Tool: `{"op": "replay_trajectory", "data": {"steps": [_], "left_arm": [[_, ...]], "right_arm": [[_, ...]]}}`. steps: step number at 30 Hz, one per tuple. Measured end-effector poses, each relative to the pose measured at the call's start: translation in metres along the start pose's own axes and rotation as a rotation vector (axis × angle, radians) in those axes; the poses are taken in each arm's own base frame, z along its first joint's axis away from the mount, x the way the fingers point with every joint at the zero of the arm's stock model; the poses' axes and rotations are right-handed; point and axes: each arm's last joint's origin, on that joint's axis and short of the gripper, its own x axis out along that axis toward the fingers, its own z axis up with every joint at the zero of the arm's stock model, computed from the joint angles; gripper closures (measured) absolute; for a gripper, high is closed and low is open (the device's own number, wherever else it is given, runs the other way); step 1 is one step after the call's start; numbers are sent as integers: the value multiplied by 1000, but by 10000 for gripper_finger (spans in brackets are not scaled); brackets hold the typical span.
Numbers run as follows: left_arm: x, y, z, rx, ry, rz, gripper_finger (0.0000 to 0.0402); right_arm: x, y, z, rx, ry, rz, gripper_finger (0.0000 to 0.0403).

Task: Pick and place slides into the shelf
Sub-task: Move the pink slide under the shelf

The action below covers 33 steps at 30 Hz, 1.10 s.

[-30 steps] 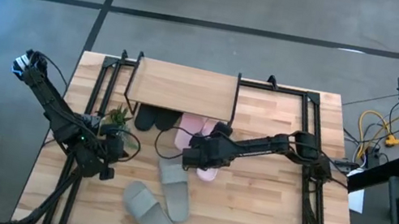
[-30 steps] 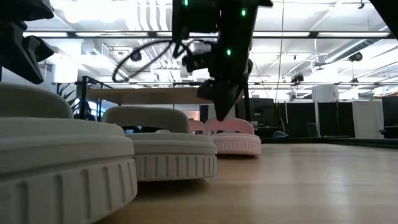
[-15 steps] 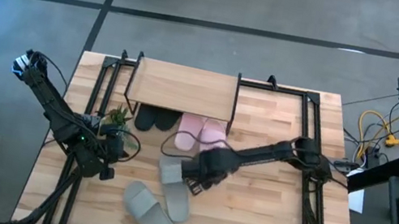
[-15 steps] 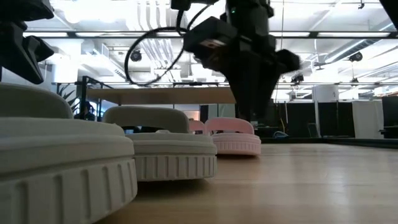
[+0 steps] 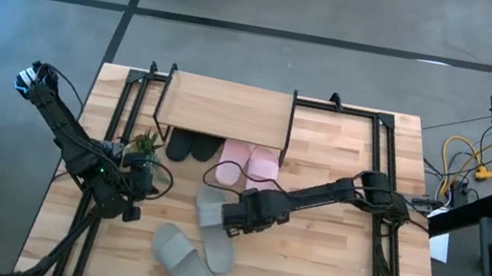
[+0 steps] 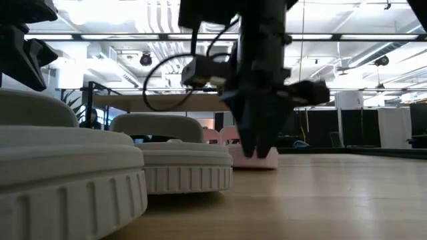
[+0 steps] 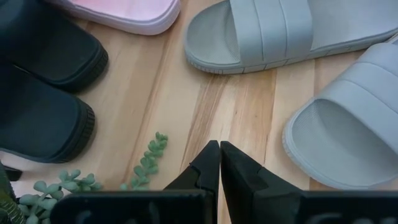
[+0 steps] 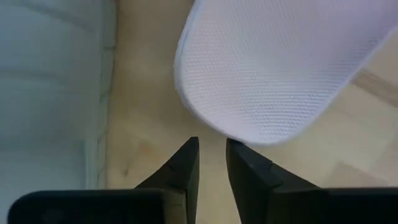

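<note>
Pink slide just ahead of right gripper, jaws narrowly apart, empty; grey-green slide alongside.

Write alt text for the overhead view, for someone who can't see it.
Seen from above, the right gripper sits low over the table beside a grey-green slide, its fingers slightly apart and empty. A second grey-green slide lies nearer the front; black slides and pink slides poke out under the shelf.
</note>
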Motion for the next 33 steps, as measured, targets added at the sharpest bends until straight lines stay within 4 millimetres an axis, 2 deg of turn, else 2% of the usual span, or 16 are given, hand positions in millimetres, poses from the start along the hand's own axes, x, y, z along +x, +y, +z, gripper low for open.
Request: {"op": "replay_trajectory", "data": {"steps": [7,12,15,22,28,33], "left_arm": [[0,0,0,2,2,2,402],[0,0,0,2,3,3,402],[0,0,0,2,2,3,402],[0,0,0,-6,2,2,402],[0,0,0,-7,2,2,402],[0,0,0,-7,2,2,402]], "right_arm": [[10,-13,19,-34,-39,-57,330],[10,-21,46,-32,-156,-105,330],[11,-27,61,-35,-167,-117,330],[10,-37,86,-46,-248,-166,330],[9,-41,100,-62,-328,-199,330],[10,-38,102,-80,-299,-143,330]]}}
